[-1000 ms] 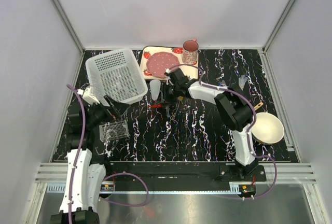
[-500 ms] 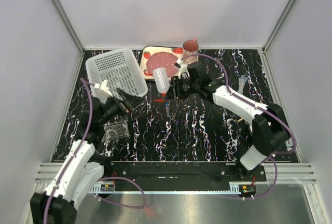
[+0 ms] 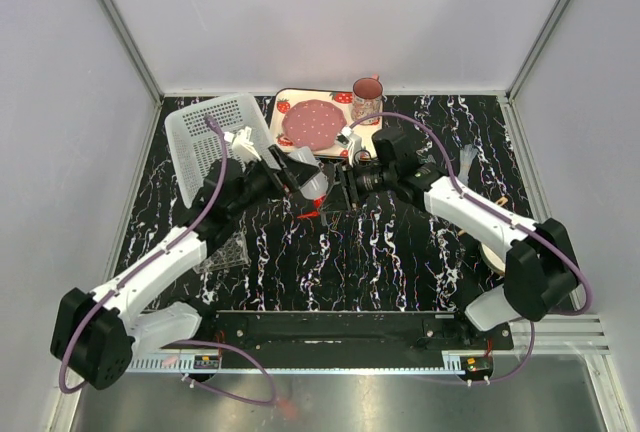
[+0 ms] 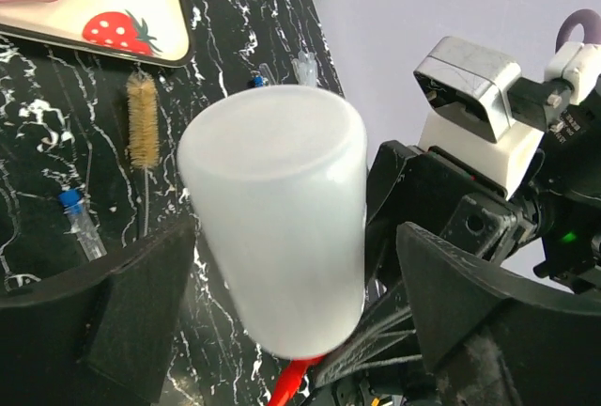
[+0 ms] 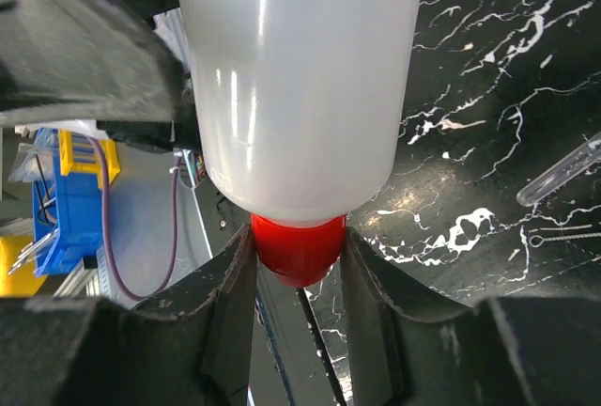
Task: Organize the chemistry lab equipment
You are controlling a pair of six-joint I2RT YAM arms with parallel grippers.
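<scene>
The small white red-capped bottle (image 3: 312, 182) hangs tilted over the table's middle, its red cap (image 5: 299, 242) pointing down. My right gripper (image 3: 335, 195) is shut on that cap, its fingers (image 5: 376, 284) pressing both sides of it. My left gripper (image 3: 303, 176) is open, with its jaws either side of the bottle's white body (image 4: 277, 209); a gap shows at the right jaw. A blue-tipped tube (image 4: 80, 225) and a tan brush (image 4: 143, 129) lie on the table beyond. The clear grid rack (image 3: 222, 252) sits under my left arm.
A white mesh basket (image 3: 200, 132) stands at the back left. The strawberry tray (image 3: 290, 100) with a pink plate and a mug (image 3: 367, 99) is at the back centre. Clear glassware (image 3: 468, 159) lies at the right. The cream bowl (image 3: 492, 255) is mostly hidden by my right arm.
My left arm has swung right from the rack to the bottle, its jaws now straddling the body. My right gripper lifted the bottle by its cap and holds it tilted.
</scene>
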